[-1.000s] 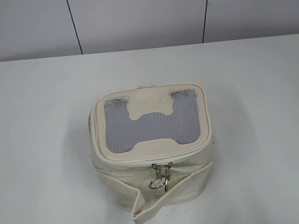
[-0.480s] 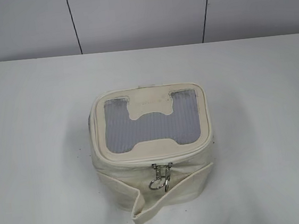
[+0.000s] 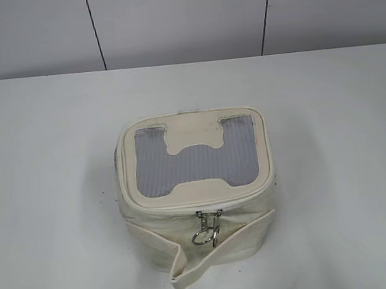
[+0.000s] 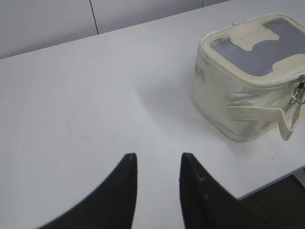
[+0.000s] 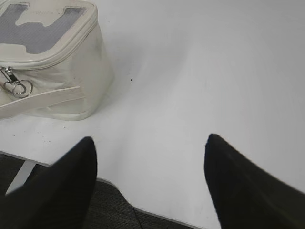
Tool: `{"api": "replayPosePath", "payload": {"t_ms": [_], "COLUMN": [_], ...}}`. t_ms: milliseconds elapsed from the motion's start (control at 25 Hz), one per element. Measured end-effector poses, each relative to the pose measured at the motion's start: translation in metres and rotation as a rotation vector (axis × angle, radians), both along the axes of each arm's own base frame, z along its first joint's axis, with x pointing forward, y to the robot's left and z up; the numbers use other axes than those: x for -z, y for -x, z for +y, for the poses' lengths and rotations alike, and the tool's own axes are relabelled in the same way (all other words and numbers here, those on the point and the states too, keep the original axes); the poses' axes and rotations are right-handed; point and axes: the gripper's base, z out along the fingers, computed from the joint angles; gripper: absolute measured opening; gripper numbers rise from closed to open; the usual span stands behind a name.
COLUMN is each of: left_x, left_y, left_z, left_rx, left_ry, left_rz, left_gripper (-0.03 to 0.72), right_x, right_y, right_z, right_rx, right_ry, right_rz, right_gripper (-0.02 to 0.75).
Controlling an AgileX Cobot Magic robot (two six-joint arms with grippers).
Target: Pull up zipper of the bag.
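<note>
The cream-white boxy bag (image 3: pixel 199 199) stands near the table's front edge, with a cream lid and a grey H-shaped mesh window. Its cream zipper (image 3: pixel 206 208) runs round the lid rim; silver sliders with ring pulls (image 3: pixel 208 231) hang at the front middle, above a loose strap flap (image 3: pixel 182 270). The bag also shows in the left wrist view (image 4: pixel 248 76) and in the right wrist view (image 5: pixel 47 62). My left gripper (image 4: pixel 157 157) is open and empty, well left of the bag. My right gripper (image 5: pixel 150 140) is wide open and empty, right of the bag, over the table's front edge. Neither gripper shows in the exterior view.
The white table (image 3: pixel 43 167) stretches round the bag, with a grey panelled wall (image 3: pixel 180 21) behind. The table's front edge (image 5: pixel 157 217) and dark floor below show in the right wrist view.
</note>
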Motion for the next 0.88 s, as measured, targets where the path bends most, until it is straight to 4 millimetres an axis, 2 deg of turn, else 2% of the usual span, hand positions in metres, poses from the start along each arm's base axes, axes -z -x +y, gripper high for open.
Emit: {"api": "replayPosePath", "payload": {"t_ms": [200,400,600,880], "left_x": [0.0,0.0,0.0,0.0002], "left_y": [0.0,-0.0005,-0.001,-0.0014], "left_z": [-0.0003,-0.0021,-0.0035,-0.0038], "left_rx": [-0.028,-0.181,-0.306,-0.335], "left_ry": [0.0,0.0,0.0,0.0], "left_rz": [0.0,0.0,0.0,0.0], "left_gripper": [0.237,0.237,0.237,0.237], "right_x": [0.0,-0.0002,-0.0004,-0.0005], "right_y": [-0.0001,-0.0009,-0.0011,-0.0012], "right_z": [0.0001,0.0021,0.0026,0.0029], "right_rx": [0.015,0.117,0.135,0.141], "right_ry": [0.0,-0.012,-0.016,-0.019], "right_rz": [0.0,0.001,0.0,0.0], "right_gripper": [0.547,0.547,0.547,0.547]}}
